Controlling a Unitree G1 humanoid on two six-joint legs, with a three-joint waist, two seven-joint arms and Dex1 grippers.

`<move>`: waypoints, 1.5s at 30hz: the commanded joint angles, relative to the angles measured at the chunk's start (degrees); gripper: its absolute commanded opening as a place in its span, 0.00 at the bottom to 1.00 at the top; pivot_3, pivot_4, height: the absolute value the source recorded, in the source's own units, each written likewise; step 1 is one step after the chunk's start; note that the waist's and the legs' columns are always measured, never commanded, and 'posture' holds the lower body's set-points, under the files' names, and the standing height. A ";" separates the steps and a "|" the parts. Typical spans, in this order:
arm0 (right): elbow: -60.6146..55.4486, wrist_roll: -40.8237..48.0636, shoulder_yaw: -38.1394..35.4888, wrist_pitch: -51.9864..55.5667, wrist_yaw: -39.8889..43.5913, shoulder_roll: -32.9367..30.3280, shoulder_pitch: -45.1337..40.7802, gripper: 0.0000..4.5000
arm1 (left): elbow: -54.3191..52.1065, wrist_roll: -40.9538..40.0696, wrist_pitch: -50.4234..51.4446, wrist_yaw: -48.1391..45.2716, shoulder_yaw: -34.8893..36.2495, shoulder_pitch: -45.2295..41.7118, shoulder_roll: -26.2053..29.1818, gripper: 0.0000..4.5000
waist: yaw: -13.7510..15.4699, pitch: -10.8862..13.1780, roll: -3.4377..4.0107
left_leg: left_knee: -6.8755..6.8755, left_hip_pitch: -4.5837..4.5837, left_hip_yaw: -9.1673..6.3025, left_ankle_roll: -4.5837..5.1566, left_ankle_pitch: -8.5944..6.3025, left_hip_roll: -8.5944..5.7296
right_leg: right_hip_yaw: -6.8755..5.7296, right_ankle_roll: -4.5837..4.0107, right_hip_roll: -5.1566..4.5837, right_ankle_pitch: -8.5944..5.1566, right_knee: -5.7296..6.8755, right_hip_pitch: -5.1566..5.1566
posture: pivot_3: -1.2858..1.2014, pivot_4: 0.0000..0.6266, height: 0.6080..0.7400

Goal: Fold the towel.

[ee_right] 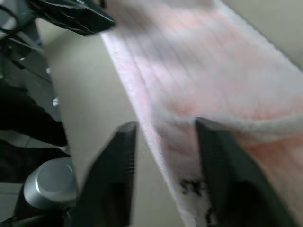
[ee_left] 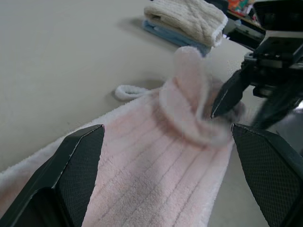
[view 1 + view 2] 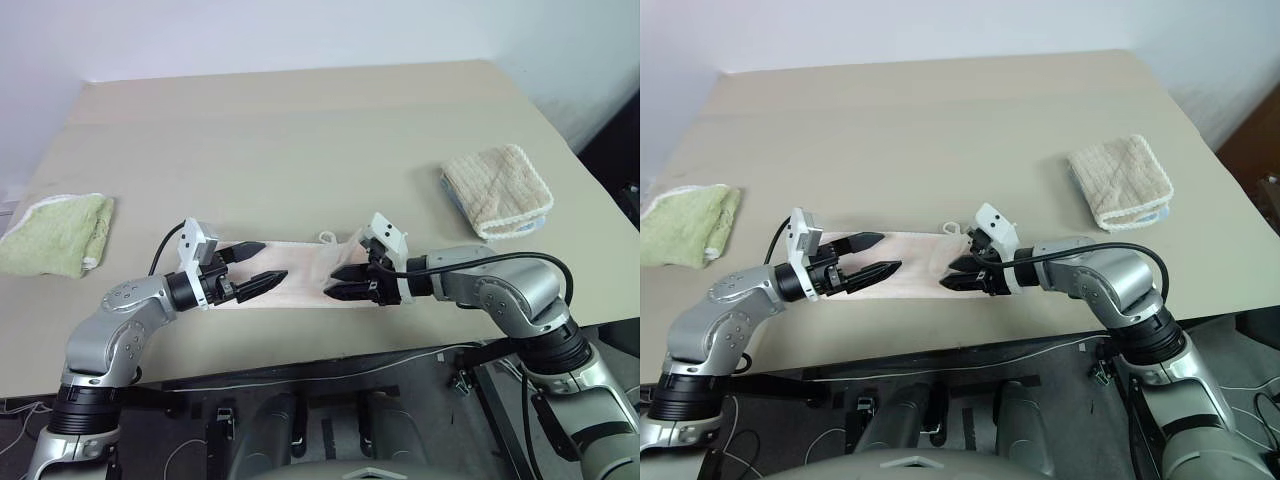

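The pale pink towel [image 3: 305,270] lies flat as a narrow strip near the table's front edge, its small white loop [image 2: 125,91] at the far side. My left gripper [image 3: 272,260] hovers open over the towel's left part, empty. My right gripper [image 3: 333,282] is at the towel's right end, fingers apart, its fingertips [image 2: 227,97] against a curled-over flap of the towel [image 2: 189,90]. In the right wrist view the towel's [image 1: 203,61] near edge runs between the two spread fingers [image 1: 118,161], and a black printed mark shows close to them.
A folded light green towel [image 3: 55,232] lies at the table's left edge. At the right, a folded beige waffle towel [image 3: 497,190] rests on something blue. The tan table [image 3: 300,130] stretches back to the wall; its front edge runs just below the grippers.
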 commanded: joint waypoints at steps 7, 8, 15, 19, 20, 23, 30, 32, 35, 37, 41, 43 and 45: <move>-5.08 7.61 -12.42 -0.97 2.28 0.96 2.87 1.00 | -1.41 -2.53 0.14 0.08 2.98 -1.66 -0.05 1.00 | 0.10 0.00 0.00 | 0.01 0.00 0.00 0.00 0.00 0.00 | 0.00 0.00 0.00 0.00 0.00 0.02 | 0.52 0.24 1.00; -5.17 8.19 -15.30 -2.11 1.38 1.38 3.73 1.00 | -1.00 -2.06 0.52 0.36 2.66 -2.23 0.34 1.00 | 0.13 0.00 -0.01 | 0.01 0.01 0.00 0.00 0.00 0.00 | 0.00 0.01 0.00 0.01 0.00 0.02 | 0.52 0.24 1.00; -4.90 7.46 -21.85 -5.54 1.52 -0.99 9.52 0.86 | 0.96 -2.61 -0.73 1.08 2.21 -10.95 -2.58 0.96 | 0.32 -0.02 -0.04 | 0.06 0.04 -0.01 0.00 0.00 0.00 | -0.03 0.06 0.01 0.04 0.02 0.08 | 0.52 0.24 1.00; -2.48 4.59 -22.39 -7.21 -1.71 -0.43 11.21 0.58 | 5.90 -1.21 -3.20 3.03 1.18 -17.45 -8.38 0.73 | 0.27 -0.02 -0.04 | 0.14 0.05 0.00 0.00 0.01 0.00 | -0.03 0.20 0.02 0.12 0.05 0.12 | 0.52 0.24 1.00; -1.50 3.54 -22.51 -8.21 -2.78 0.11 11.32 0.49 | 7.14 -0.78 -3.32 2.74 0.67 -18.57 -9.22 0.65 | 0.13 -0.02 -0.03 | 0.22 0.04 0.00 0.00 0.01 0.00 | -0.03 0.25 0.03 0.15 0.07 0.14 | 0.52 0.24 1.00; 0.73 0.92 -22.70 -12.31 -4.18 1.47 12.01 0.26 | 9.38 0.63 -4.57 -0.54 -3.29 -21.64 -11.54 0.42 | 0.02 -0.02 -0.03 | 0.31 0.05 0.00 0.00 0.01 0.01 | 0.00 0.36 0.09 0.22 0.11 0.16 | 0.52 0.24 1.00; 1.57 -2.72 -21.08 -16.66 -6.24 3.95 14.34 0.00 | 13.78 3.01 -7.18 -6.29 -8.94 -27.61 -16.20 0.01 | 0.23 -0.02 -0.04 | 0.63 0.00 -0.03 0.10 -0.05 0.01 | -0.01 0.38 0.09 0.23 0.16 0.27 | 0.52 0.24 1.00; 2.54 -3.83 -21.01 -16.59 -7.79 4.68 14.47 0.00 | 14.59 4.44 -8.14 -8.46 -11.57 -29.24 -17.36 0.01 | 0.22 -0.02 -0.03 | 0.67 0.00 -0.03 0.10 -0.05 0.01 | -0.01 0.36 0.09 0.27 0.14 0.30 | 0.52 0.24 1.00; 5.55 -6.78 -21.02 -16.08 -11.55 5.38 13.72 0.00 | 16.06 8.46 -9.40 -12.56 -16.62 -30.50 -16.63 0.01 | 0.21 -0.02 -0.03 | 0.69 0.01 -0.03 0.10 -0.05 0.01 | 0.00 0.32 0.09 0.26 0.14 0.32 | 0.52 0.24 1.00; 7.06 -7.91 -21.07 -15.67 -12.59 5.35 13.38 0.00 | 19.65 14.24 -14.30 -13.18 -20.05 -30.99 -16.11 0.01 | 0.17 -0.03 -0.01 | 0.69 0.02 -0.02 0.10 -0.05 0.01 | 0.00 0.23 0.09 0.22 0.14 0.31 | 0.52 0.24 1.00; 6.67 -7.92 -21.67 -16.11 -12.01 5.31 13.97 0.00 | 27.98 23.13 -22.87 -10.10 -23.22 -32.69 -17.12 0.01 | 0.10 -0.03 -0.01 | 0.67 0.03 -0.02 0.11 -0.05 0.01 | 0.01 0.23 0.09 0.21 0.15 0.29 | 0.52 0.24 1.00; 7.04 -7.82 -22.42 -16.14 -13.03 6.03 13.50 0.00 | 29.63 25.48 -24.33 -10.02 -24.18 -32.75 -17.07 0.01 | 0.13 -0.03 -0.01 | 0.67 0.00 -0.03 0.11 -0.05 0.01 | 0.01 0.34 0.10 0.28 0.14 0.26 | 0.52 0.24 1.00; 6.12 -6.18 -23.53 -15.81 -13.04 6.83 13.10 0.00 | 30.85 27.15 -24.41 -8.97 -24.35 -32.56 -17.18 0.01 | 0.14 -0.03 -0.01 | 0.66 -0.03 -0.03 0.12 -0.05 0.01 | 0.01 0.38 0.09 0.30 0.14 0.24 | 0.52 0.24 1.00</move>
